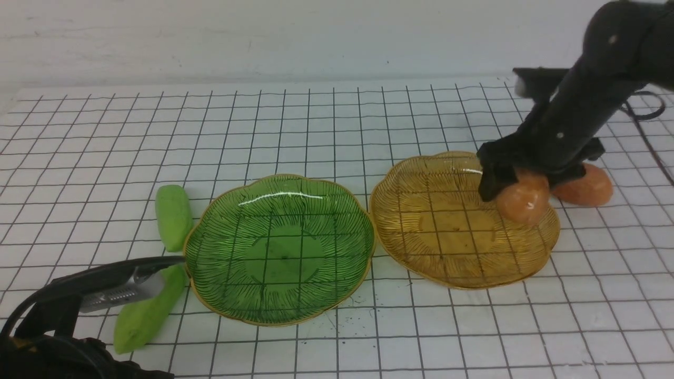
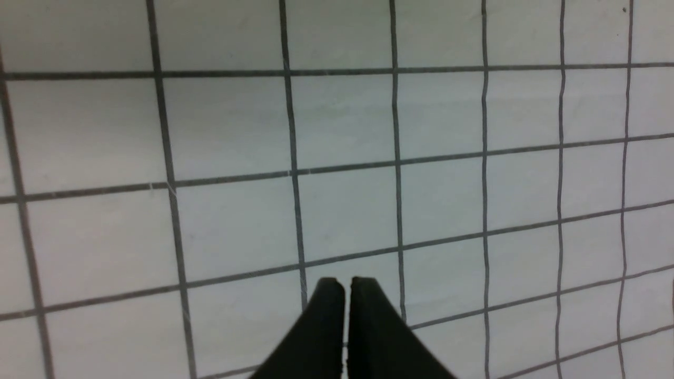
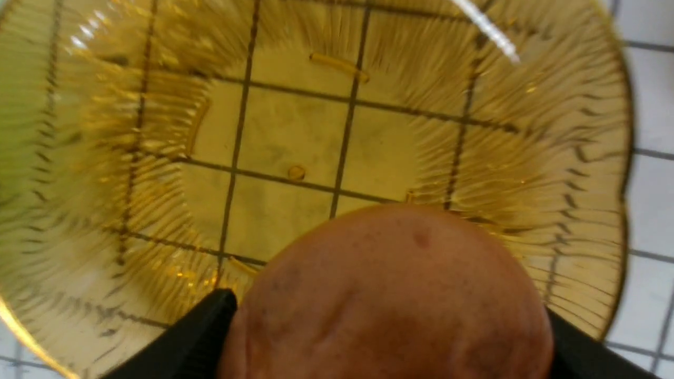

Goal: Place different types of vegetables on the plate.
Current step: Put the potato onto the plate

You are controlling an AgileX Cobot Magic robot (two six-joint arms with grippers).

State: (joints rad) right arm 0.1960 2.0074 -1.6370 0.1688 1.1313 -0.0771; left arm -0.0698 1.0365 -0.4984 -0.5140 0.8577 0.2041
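Observation:
My right gripper (image 1: 518, 184) is shut on an orange-brown potato (image 1: 525, 201) and holds it over the right part of the amber glass plate (image 1: 437, 221). In the right wrist view the potato (image 3: 389, 295) fills the space between the black fingers (image 3: 205, 326), with the amber plate (image 3: 295, 142) beneath. A second potato (image 1: 585, 185) lies on the table just right of that plate. Two light-green cucumbers (image 1: 172, 216) (image 1: 139, 318) lie left of the green glass plate (image 1: 279, 247). My left gripper (image 1: 176, 261) is shut and empty, low over bare table; it also shows in the left wrist view (image 2: 345, 287).
The table is a white sheet with a black grid (image 1: 337, 131). A white wall runs along the far edge. A black cable (image 1: 645, 113) hangs beside the right arm. The left wrist view shows only bare grid (image 2: 342, 131).

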